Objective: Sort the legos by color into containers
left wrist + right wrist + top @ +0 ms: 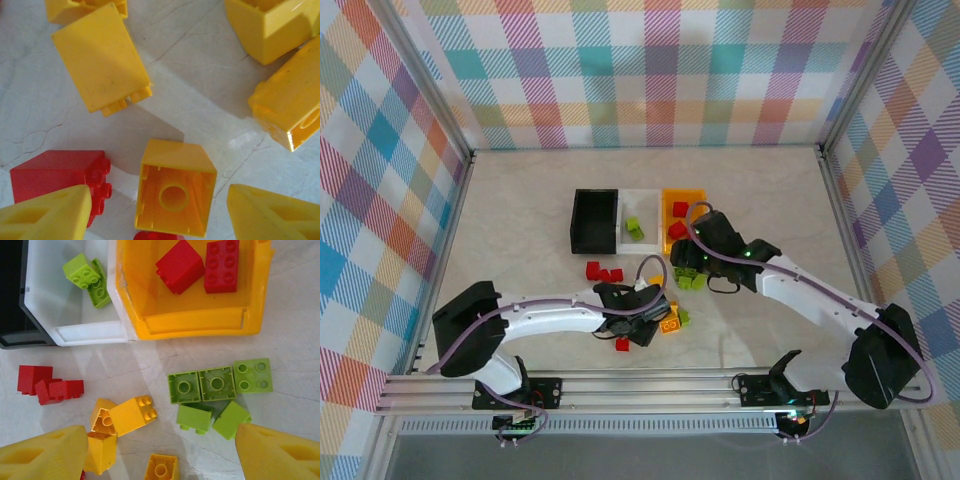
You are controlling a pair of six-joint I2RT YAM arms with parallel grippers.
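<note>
Upturned yellow lego point(173, 196) on tabletop point(210, 100), straddled by left end effector point(159, 200), fingers apart, not touching it. Green legos point(217, 385) lie loose just beside orange bin point(195, 320) holding two red ones point(180, 265). Right end effector point(162, 432) above them, fingers apart, empty.

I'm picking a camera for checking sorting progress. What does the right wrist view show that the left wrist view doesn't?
Right wrist extras: white bin holding green bricks, orange bin holding two red bricks, black bin's edge, loose green bricks. Left wrist extra: a yellow brick's hollow underside close up. Shared: loose yellow bricks, loose red bricks, table.
</note>
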